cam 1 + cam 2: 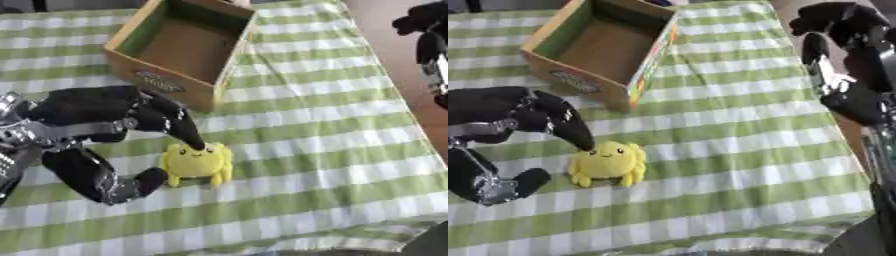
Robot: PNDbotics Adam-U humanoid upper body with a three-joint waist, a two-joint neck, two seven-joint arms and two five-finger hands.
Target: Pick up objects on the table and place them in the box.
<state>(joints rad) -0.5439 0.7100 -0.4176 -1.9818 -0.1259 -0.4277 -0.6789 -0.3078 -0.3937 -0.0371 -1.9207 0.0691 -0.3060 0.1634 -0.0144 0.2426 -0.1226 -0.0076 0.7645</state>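
— Nearest, lower left of frame: left hand [87, 130], spread wide around the yellow plush toy [198, 161]. One fingertip [194, 142] touching its top, thumb [140, 182] just beside its lower left. Not clenched on it yet.

— And the box [131, 35]?

— Upper left, open, nothing visible inside. Toy lying on the checked cloth [332, 150] below it, near. So nothing placed; grasp, lift and drop all left, by the look of it.

— Right hand [850, 60]?

— Upper right, idle, fingers mostly open, holding nothing.
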